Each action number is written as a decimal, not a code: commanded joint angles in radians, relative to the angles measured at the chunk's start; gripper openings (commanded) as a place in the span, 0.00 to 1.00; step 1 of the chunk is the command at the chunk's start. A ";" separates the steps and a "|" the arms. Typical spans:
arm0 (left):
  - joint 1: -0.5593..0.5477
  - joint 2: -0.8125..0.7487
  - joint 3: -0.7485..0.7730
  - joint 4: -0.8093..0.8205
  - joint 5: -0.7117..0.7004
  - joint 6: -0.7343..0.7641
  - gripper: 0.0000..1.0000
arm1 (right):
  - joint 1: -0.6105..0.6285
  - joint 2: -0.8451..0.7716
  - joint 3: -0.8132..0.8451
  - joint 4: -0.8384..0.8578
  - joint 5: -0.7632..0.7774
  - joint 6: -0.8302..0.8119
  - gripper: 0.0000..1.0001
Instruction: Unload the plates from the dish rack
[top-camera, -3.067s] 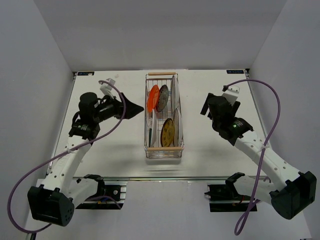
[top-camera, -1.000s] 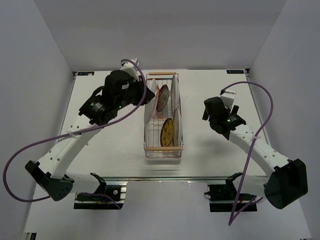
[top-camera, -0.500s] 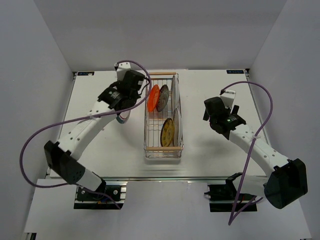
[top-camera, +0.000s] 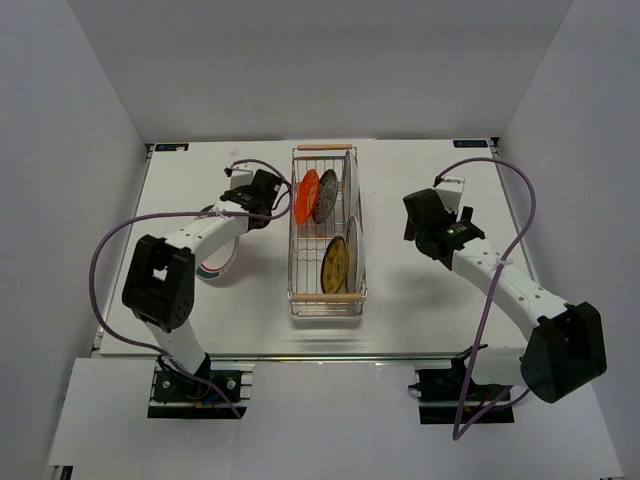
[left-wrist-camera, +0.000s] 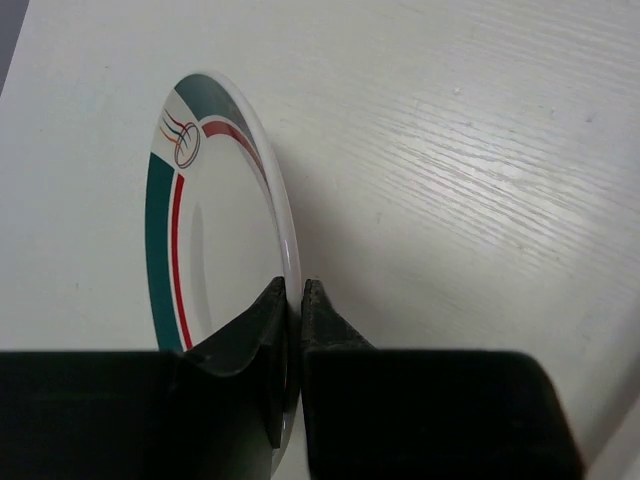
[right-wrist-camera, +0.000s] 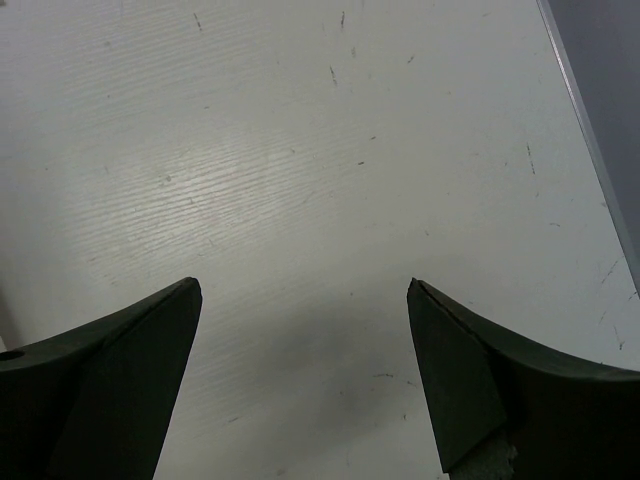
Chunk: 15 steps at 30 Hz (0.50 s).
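The white plate carries a dark teal rim band, a thin red stripe and a small line motif. The chrome dish rack, with pale wooden handles, holds an orange plate, a grey patterned plate and a yellow plate with dark patterning.

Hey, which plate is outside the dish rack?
The white plate with green and red bands, pinched at its rim by the left hand, left of the dish rack. The orange plate, grey plate and yellow plate stand inside.

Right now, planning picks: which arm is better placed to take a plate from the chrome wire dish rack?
Likely right: the right gripper is open and empty beside the dish rack; the left gripper is shut on a white green-banded plate.
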 joint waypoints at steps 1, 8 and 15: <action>0.031 0.035 0.003 0.097 -0.003 0.031 0.00 | -0.003 -0.004 0.073 -0.030 0.011 0.003 0.89; 0.050 0.149 0.046 0.082 0.042 0.021 0.11 | -0.005 -0.055 0.081 -0.062 -0.015 -0.005 0.89; 0.068 0.221 0.046 0.117 0.088 -0.012 0.24 | 0.001 -0.147 0.133 -0.134 -0.093 -0.009 0.89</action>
